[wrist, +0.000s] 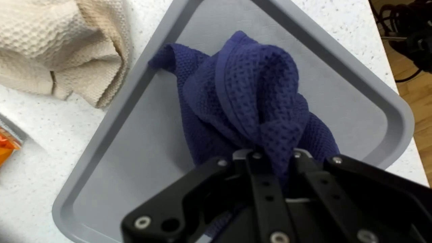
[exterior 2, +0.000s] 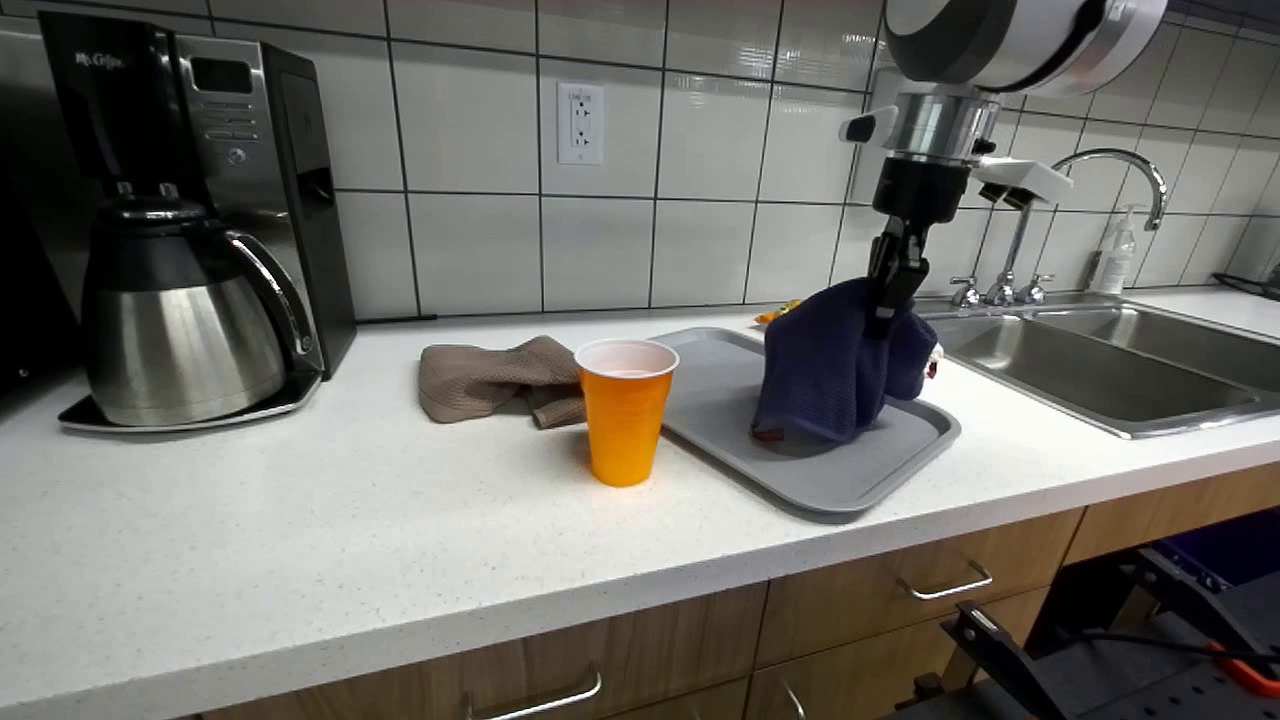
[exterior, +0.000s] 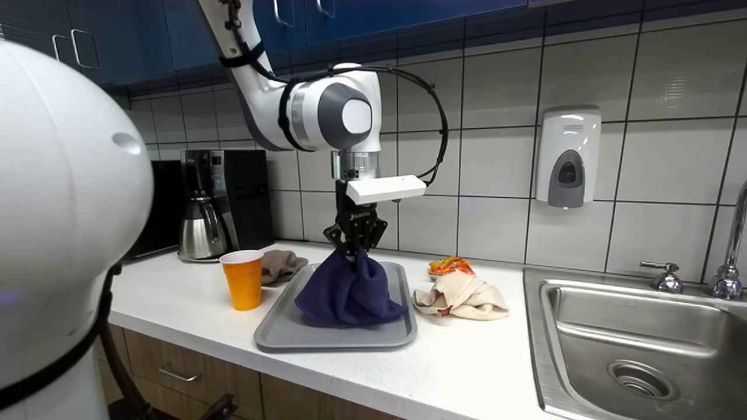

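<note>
A dark blue waffle-weave cloth [wrist: 243, 87] is pinched at its bunched top by my gripper [wrist: 271, 153], with folds of fabric showing between the fingers. In both exterior views the gripper [exterior: 354, 255] points straight down and the cloth [exterior 2: 820, 360] flares out below it. Under the cloth lies a grey tray [wrist: 131, 145]. The lowest folds touch the tray. A small reddish patch shows at the cloth's lower edge in an exterior view. The fingertips are partly hidden by fabric.
An orange cup [exterior 2: 625, 420] stands beside the tray, near a brown cloth [exterior 2: 490, 380]. Across the tray lie a crumpled beige cloth [exterior: 461, 296] and an orange packet [exterior: 450, 266]. A coffee maker [exterior 2: 190, 340] stands at the wall; a steel sink [exterior: 534, 326] is set into the counter.
</note>
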Available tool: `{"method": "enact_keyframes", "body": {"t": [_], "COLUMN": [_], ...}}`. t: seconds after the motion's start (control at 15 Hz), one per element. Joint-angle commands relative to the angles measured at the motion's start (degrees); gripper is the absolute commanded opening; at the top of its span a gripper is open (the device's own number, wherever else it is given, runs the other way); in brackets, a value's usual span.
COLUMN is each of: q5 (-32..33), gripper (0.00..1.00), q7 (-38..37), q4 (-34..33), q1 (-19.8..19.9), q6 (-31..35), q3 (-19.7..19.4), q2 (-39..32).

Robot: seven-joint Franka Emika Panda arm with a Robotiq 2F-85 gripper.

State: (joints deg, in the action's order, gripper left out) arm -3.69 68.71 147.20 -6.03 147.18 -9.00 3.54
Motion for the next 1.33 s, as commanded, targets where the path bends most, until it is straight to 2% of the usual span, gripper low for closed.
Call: {"method": "enact_keyframes", "body": {"t": [0.0,0.47,1.0,1.07,1.13,1.27], "q5": [-3.5,-3.9,-1.4,-1.0,-0.4,2.1], "gripper": [0.02,0.02,0.02,0.33,0.34,0.47], "q7": [3.1,2.7,1.4,1.1,1.1,0.0], "q4": [-3.7,-5.7,-5.1,-5.1,-4.7,-4.1], "q1": [2.2,5.3,7.9,8.2,8.4,8.4], "q6": [-0.2,0.6,1.5,1.0,1.0,0.7], "q3": [2.5,5.4,6.7,6.7,6.7,6.4], "q2": [-4.6,-9.3,-12.2,-12.0,-11.5,-10.5]}}
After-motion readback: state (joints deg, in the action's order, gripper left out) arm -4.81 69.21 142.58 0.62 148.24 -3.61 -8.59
